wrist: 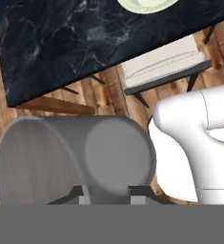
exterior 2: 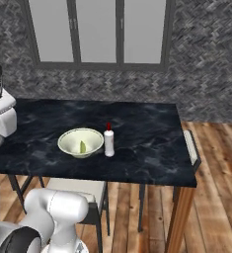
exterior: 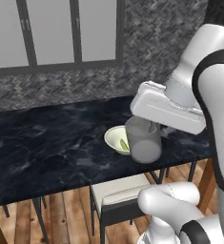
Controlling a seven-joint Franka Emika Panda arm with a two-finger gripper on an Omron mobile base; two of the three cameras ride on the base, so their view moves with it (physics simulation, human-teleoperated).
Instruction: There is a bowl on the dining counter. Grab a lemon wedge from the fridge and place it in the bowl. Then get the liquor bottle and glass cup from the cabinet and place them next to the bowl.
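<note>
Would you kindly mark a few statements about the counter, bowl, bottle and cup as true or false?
1. The lemon wedge lies in the bowl. True.
2. The bottle lies on its side. False: it stands upright beside the bowl.
3. The gripper holds the cup. True.
4. The cup stands on the counter. False: it is held in the air, lying sideways in the hand view.
5. A chair is tucked under the counter. True.

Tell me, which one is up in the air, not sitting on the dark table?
The glass cup, the grey see-through tumbler the hand holds. The bowl and the little white liquor bottle both rest on the dining counter.
</note>
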